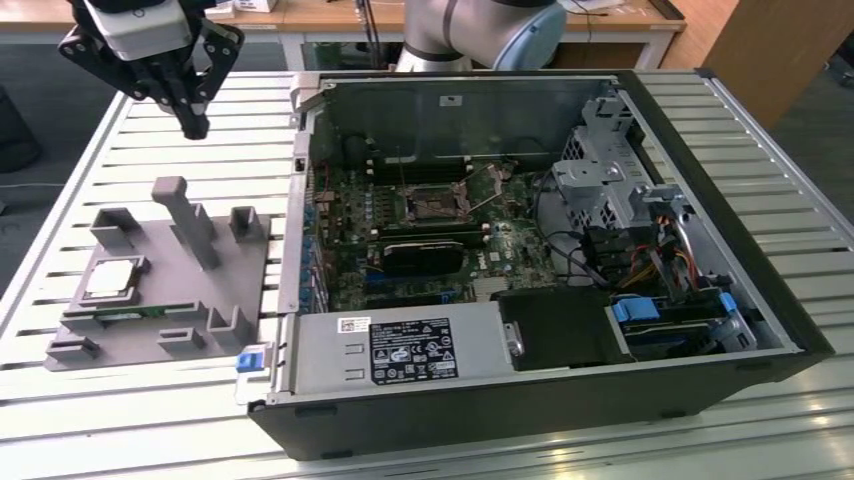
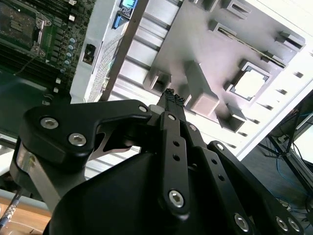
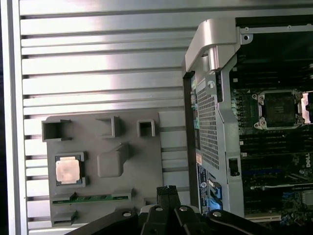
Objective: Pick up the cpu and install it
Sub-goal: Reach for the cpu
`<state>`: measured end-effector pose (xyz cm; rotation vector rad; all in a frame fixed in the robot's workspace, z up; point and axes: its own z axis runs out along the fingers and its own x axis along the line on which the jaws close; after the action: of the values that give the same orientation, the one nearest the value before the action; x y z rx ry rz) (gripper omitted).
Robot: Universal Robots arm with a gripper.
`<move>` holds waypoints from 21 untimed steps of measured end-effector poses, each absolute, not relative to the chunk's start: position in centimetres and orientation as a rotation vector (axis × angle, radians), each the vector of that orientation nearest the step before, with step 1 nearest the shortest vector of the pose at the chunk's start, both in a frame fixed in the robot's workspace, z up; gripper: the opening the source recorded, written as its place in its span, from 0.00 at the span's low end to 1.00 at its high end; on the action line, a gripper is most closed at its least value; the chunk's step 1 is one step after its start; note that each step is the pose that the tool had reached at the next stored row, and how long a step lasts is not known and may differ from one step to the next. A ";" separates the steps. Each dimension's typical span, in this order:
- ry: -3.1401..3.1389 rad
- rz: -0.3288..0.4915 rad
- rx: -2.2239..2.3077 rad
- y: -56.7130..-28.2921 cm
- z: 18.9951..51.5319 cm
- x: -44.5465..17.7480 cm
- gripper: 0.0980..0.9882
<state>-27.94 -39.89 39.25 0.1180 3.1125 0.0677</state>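
Hovering above tray (image 1: 254,262), end effector (image 1: 195,128) clenched, empty; cpu (image 1: 111,277) sits in tray, socket (image 1: 434,205) bare: nothing done yet.

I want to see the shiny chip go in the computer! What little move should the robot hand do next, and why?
Probably glide across until it hangs right over the cpu. The gripper is shut, holds nothing, and hovers high up, away from the cpu, which lies flat in its pocket on the grey holder.
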 end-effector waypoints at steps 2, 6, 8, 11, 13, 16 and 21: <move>3.112 0.068 0.118 -39.9 39.2 -28.1 0.01; 3.113 0.068 0.118 -39.9 39.2 -28.5 0.01; 3.112 0.068 0.118 -39.9 39.2 -28.7 0.01; 3.112 0.068 0.118 -39.9 39.2 -29.0 0.01; 3.112 0.068 0.118 -39.9 39.2 -29.2 0.01; 3.112 0.068 0.118 -39.9 39.2 -29.5 0.01; 3.113 0.068 0.118 -39.9 39.2 -30.1 0.01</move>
<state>-30.11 -39.89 39.24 0.1180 3.1126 0.0676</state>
